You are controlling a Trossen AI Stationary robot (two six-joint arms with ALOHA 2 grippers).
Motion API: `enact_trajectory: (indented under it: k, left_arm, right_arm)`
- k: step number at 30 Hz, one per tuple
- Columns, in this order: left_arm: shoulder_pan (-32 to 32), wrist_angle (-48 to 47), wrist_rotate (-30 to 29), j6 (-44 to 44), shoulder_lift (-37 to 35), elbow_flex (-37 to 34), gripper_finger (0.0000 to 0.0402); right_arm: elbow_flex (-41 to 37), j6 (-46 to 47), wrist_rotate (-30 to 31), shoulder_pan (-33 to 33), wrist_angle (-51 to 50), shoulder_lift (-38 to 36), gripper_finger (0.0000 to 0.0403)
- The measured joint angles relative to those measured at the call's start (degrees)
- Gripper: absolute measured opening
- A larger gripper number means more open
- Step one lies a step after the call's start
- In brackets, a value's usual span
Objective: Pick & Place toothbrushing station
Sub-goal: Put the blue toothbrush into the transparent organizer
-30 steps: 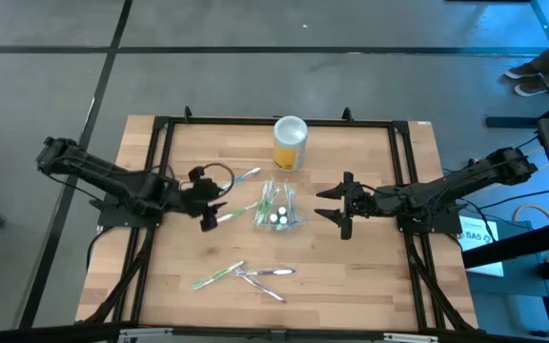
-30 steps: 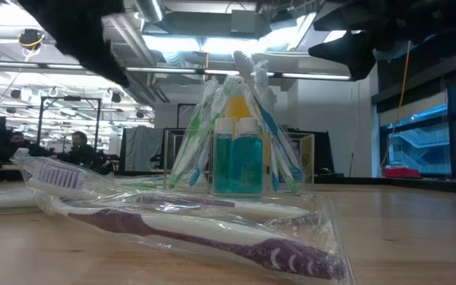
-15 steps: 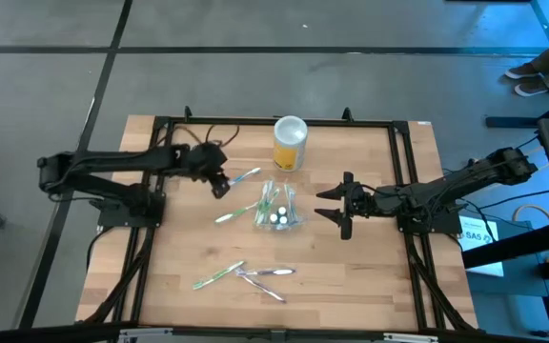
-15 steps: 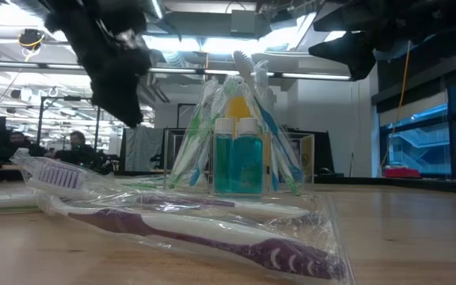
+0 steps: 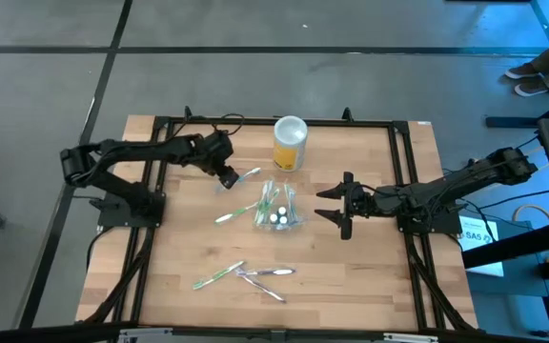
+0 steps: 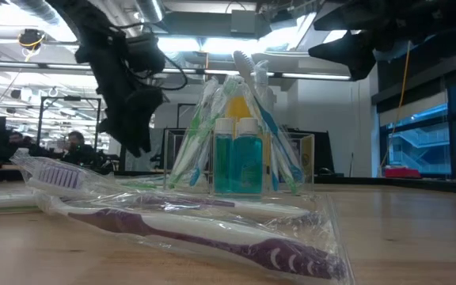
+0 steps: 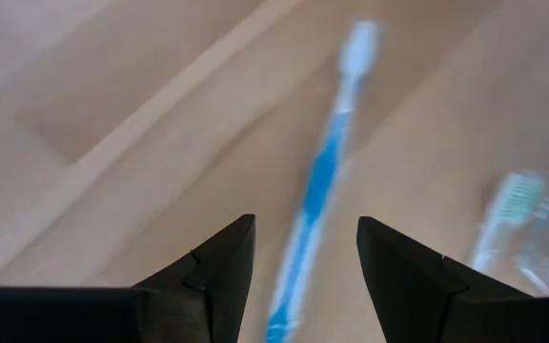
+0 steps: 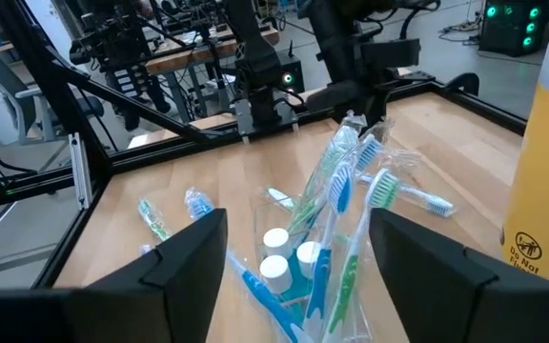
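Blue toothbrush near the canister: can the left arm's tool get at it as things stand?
Probably yes. The left tool hangs open right over the blue toothbrush, whose handle runs between the fingers, with bare table between it and the next toothbrush.

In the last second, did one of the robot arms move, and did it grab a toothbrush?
Yes to the move, no to the grab. The left gripper swung from the table's left-middle toward the far side and now hovers, open, over the blue toothbrush near the yellow canister. It grabbed nothing. The right gripper stayed open beside the toothbrushing station, which did not move, nor did the loose toothbrushes.
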Motion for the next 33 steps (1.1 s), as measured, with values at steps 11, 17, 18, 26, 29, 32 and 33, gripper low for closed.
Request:
enact_trajectory:
  k: [11,17,18,26,29,32,33]
  left_arm:
    - [-4.26,0.24,-1.98,1.54,6.11,4.15,0.0182]
    - [-4.22,0.23,-1.9,1.14,13.23,6.6,0.0182]
    - [-4.25,0.26,-1.89,1.14,14.27,7.02,0.0182]
    - [-4.25,0.0,-2.06,2.32,20.07,8.2,0.0182]
    - [-4.34,-0.69,-2.46,2.85,21.48,8.38,0.018]
    - [-4.38,-0.79,-4.13,3.15,21.82,8.42,0.0166]
    - [-4.4,-0.83,-4.79,3.07,21.82,8.42,0.0158]
  right_arm:
    - [0.0,0.0,0.02,0.0,-0.4,0.0,0.0268]
    - [0.0,0.0,0.0,0.0,-0.43,0.0,0.0257]
    - [0.0,0.0,0.0,0.0,-0.42,0.0,0.0255]
    - [0.0,0.0,0.0,0.0,-1.2,0.0,0.0245]
    - [-0.02,-0.02,0.0,0.0,-2.06,0.0,0.0241]
    - [-0.02,-0.04,0.0,0.0,-3.16,0.0,0.0238]
    - [-0.02,-0.04,0.0,0.0,-3.29,0.0,0.0237]
